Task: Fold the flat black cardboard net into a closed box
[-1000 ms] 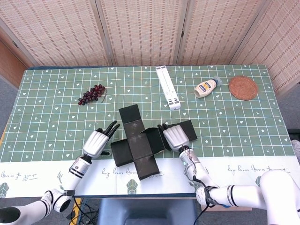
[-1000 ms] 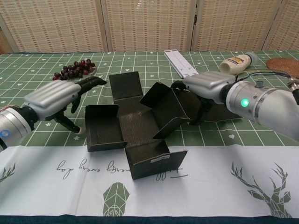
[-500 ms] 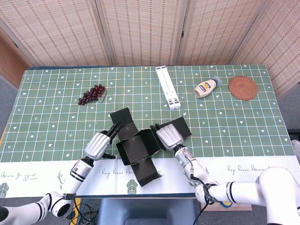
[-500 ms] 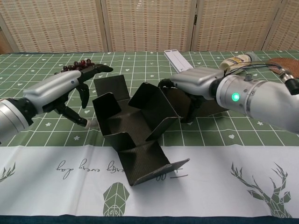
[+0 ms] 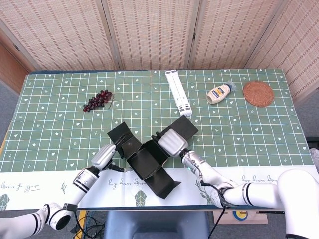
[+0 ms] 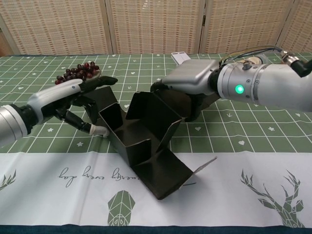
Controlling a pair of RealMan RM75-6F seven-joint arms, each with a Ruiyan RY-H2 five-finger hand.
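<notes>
You have one black net (image 6: 146, 141) half-folded between two hands: your left hand (image 6: 73, 100), fingers spread, touches one flap, your right hand (image 6: 187, 80) curls over another.

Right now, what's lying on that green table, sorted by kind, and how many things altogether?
Black cardboard net: 1
Grape bunch: 1
White folding stand: 1
Squeeze bottle: 1
Woven round mat: 1
Total: 5
</notes>
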